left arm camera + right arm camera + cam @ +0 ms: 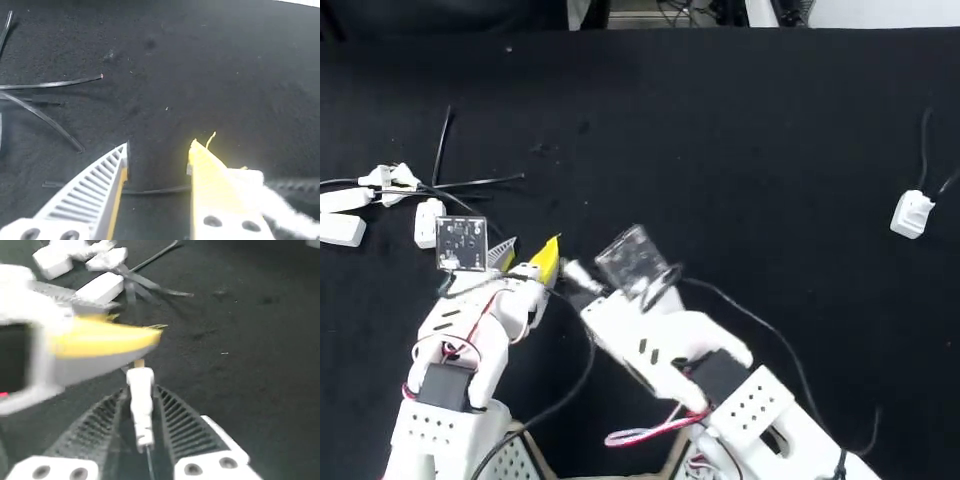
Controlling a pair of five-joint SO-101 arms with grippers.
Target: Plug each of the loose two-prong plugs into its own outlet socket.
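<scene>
My right gripper [140, 390] is shut on a small white two-prong plug [140, 399], its brass prongs pointing forward and its black cable trailing back between the fingers. In the high view this plug [574, 271] lies just right of my left gripper [528, 251]. The left gripper [158, 148] is open, its yellow finger [210, 185] and white ribbed finger [102, 187] low over the black mat with a thin black cable [155, 190] crossing between them. That yellow finger [102, 339] stands right in front of the held plug. White outlet sockets [428, 222] lie at the far left.
More white socket blocks [342, 229] and tangled black cables [470, 184] crowd the left edge. Another white plug piece [912, 213] with its cable lies at the far right. The black mat [720, 150] covers the table.
</scene>
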